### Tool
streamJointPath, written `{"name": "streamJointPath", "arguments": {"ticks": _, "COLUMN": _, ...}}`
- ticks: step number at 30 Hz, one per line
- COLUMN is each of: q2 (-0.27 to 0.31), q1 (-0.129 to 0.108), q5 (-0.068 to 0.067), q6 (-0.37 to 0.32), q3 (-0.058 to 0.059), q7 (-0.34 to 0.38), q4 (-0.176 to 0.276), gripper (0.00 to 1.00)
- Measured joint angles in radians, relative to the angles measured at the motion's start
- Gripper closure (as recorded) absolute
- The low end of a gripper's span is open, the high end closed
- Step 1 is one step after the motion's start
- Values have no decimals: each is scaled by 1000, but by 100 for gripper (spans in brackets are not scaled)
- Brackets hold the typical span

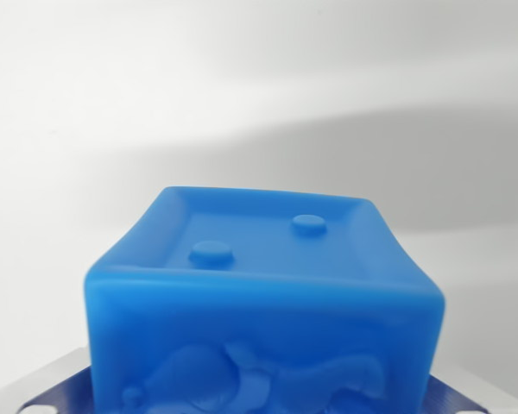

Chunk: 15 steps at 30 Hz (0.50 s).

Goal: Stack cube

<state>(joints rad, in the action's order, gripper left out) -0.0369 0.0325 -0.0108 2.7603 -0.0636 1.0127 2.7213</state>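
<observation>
- The white surface [242, 78] fills the upper half of the frame and runs down both sides; a soft grey shadow band crosses it from the middle right toward the left.
- The blue cube [263, 293] takes up the lower middle of the frame, very close to the camera. Its top face is a shallow recess with a raised rim, and its near side carries a moulded relief figure.
- The gripper [259, 405] shows only as pale metal corners with dark blue pads at the lower left and lower right edges, on either side of the cube's base. The pads press the cube from both sides, so the jaws are closed on it.
- 2 small round studs [211, 254] stand on the recessed top, 1 at centre left and 1 further back at centre right.
- No 2nd cube is visible anywhere in the frame.
- Judged step: the cube sits between the fingers, so this looks like the grasp or carry stage of stacking.
- The next move likely calls for finding the other cube, lining this one up squarely above it, and lowering gently.
</observation>
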Motion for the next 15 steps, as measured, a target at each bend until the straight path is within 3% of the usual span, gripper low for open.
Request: {"name": "streamJointPath", "arguments": {"ticks": 15, "q2": 24, "q1": 38, "q5": 4, "q6": -18, "q3": 33, "q7": -64, "q4": 5, "gripper": 100}}
